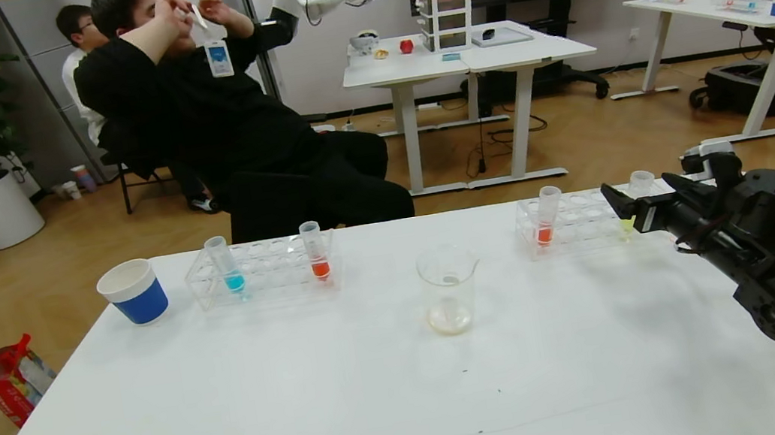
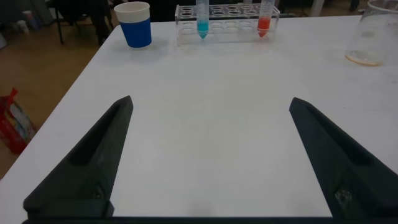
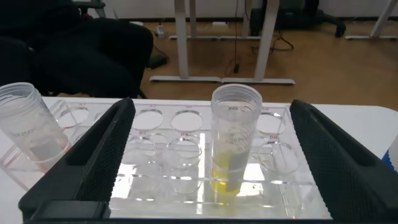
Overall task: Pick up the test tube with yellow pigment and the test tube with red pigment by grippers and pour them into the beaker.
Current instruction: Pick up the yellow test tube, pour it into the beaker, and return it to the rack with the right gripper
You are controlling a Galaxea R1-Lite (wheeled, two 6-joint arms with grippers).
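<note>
Test tube with yellow pigment: upright in a clear rack near the far right edge of the white worktop; yellow-green liquid sits in its rounded bottom. In my right wrist view it stands between my two spread fingers, touched by neither.

Test tube with red pigment: upright in the same rack, toward that rack's left end, orange-red liquid at the bottom. A second tube with orange-red liquid stands in another clear rack near the far left part of the worktop.

Beaker: clear and squat, pouring lip at its rim, standing on the worktop between the two racks and nearer to me than either. A thin pale residue lies on its floor.

Right gripper: my jaws are parted wide, held level at the right rack with the yellow tube between them, holding nothing. The black wrist and arm reach in from the right edge of the worktop.

Left gripper: my jaws are spread wide over bare worktop in the near left area, holding nothing; it shows only in the left wrist view.

Tube with cyan-blue liquid: upright in the left rack, toward its left end.

Blue-and-white paper cup: upright near the far left corner, just left of the left rack.
</note>
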